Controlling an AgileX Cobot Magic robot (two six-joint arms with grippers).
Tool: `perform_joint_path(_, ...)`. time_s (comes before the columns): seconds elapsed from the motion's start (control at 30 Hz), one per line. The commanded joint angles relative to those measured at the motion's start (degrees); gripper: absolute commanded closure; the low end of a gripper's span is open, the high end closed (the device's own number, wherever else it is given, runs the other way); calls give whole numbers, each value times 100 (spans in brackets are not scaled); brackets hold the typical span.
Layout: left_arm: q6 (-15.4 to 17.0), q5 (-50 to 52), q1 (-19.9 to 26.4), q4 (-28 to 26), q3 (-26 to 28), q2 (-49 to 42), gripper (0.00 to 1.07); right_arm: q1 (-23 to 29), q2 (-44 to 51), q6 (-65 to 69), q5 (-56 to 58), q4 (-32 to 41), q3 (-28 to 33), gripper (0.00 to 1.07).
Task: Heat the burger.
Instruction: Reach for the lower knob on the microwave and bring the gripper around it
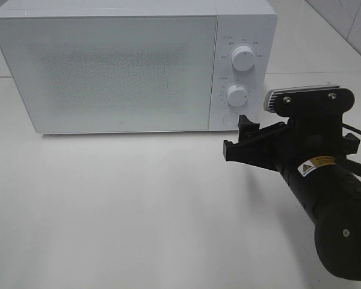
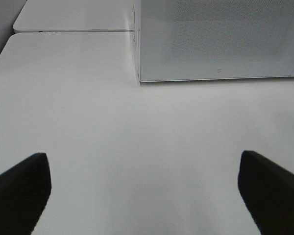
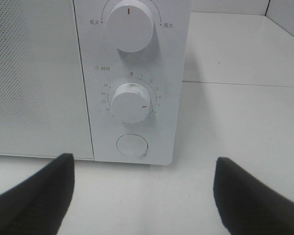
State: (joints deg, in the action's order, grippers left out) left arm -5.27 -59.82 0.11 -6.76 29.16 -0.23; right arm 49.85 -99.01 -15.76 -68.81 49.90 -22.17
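Note:
The burger is out of view in every frame. A white microwave (image 1: 108, 66) stands at the back of the table with its frosted door shut. My right gripper (image 1: 237, 137) is open and empty, close in front of the control panel. In the right wrist view its fingers (image 3: 36, 196) frame the round door button (image 3: 133, 145). Above the button, the timer knob (image 3: 131, 102) has its red mark turned off the 0, and the power knob (image 3: 130, 24) has its mark straight up. My left gripper (image 2: 143, 157) is open and empty over bare table, facing the microwave's (image 2: 220, 39) left front corner.
The white tabletop (image 1: 120, 205) stretches in front of the microwave. A seam to a second white table (image 2: 68, 19) runs behind it on the left. A tiled wall (image 1: 349, 18) rises at the back right.

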Motion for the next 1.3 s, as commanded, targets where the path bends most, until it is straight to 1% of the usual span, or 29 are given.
perform_joint_path(0.03,40,40,29,-17,-23,-126,9,23,11,-80,-350,-23,-52,34)
perform_joint_path(0.1,40,40,29,-17,-23,-126,9,6,11,-80,-590,-17,-57,34)
perform_joint_path(0.3,40,40,29,-17,-23,-126,9,6,11,-80,-584,11,-201,34)
perform_joint_path(0.37,40,40,29,-17,-23,-126,9,-229,-6,-80,-556,-120,-395,34)
perform_joint_path(0.43,40,40,29,-17,-23,-126,9,-321,-34,-80,-550,-201,-458,34)
perform_joint_path(0.47,40,40,29,-17,-23,-126,9,-498,-109,-74,-539,-367,-561,34)
perform_joint_path(0.57,40,40,29,-17,-23,-126,9,-567,-166,-74,-527,-458,-613,34)
perform_joint_path(0.63,40,40,29,-17,-23,-126,9,-688,-447,-74,-447,-642,-831,34)
perform_joint_path(0.8,40,40,29,-17,-23,-126,9,-733,-739,-63,-435,-630,-1077,34)
perform_joint_path(0.93,40,40,29,-17,-23,-126,9,-865,-1083,-52,-378,-733,-1358,34)
perform_joint_path(1.23,40,40,29,-17,-23,-126,9,-865,-1547,-52,-264,-751,-1839,34)
perform_joint_path(1.3,40,40,29,-17,-23,-126,9,-934,-1679,-52,-189,-751,-1988,34)
